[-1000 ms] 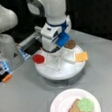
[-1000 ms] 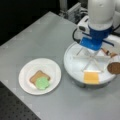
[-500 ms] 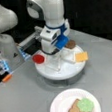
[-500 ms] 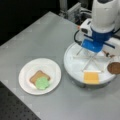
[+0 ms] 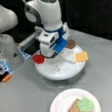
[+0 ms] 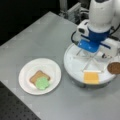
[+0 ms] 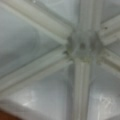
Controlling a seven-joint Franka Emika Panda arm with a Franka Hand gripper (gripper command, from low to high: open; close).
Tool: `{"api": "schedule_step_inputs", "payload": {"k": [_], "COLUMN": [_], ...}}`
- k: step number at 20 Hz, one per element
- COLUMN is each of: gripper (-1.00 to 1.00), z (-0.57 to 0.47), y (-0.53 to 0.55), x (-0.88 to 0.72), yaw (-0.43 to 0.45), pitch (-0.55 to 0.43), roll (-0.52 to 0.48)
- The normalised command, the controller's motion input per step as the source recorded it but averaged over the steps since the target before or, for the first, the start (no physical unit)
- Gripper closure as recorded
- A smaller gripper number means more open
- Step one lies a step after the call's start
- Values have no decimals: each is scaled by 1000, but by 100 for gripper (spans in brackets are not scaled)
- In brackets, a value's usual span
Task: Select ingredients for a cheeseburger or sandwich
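End effector (image 5: 54, 54) low over divided tray (image 6: 75, 65), between tomato (image 5: 38, 59) and cheese (image 5: 81, 56); grip state not discernible. Bread (image 6: 37, 76) and lettuce (image 6: 42, 83) already plated. Pieces likely light, thin, stiff: edge pinch probably best.

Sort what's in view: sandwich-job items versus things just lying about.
Job: bread slice with lettuce on the white plate; cheese square, patty, tomato disc on the divided tray; gripper over the tray.
Lying about: orange object, grey table.
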Motion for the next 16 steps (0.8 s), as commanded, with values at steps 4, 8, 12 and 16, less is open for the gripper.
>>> {"api": "schedule_step_inputs", "payload": {"k": [4,8,12,16], "gripper": [-100,-100,-100,-100], "z": [-150,-92,-81,-99], "y": [-67,-48,-63,-83], "x": [-2,-40,-58,-70], "yaw": [119,122,132,143], "pitch": [-128,-108,-108,-113], "roll": [-21,-27,-32,-38]}}
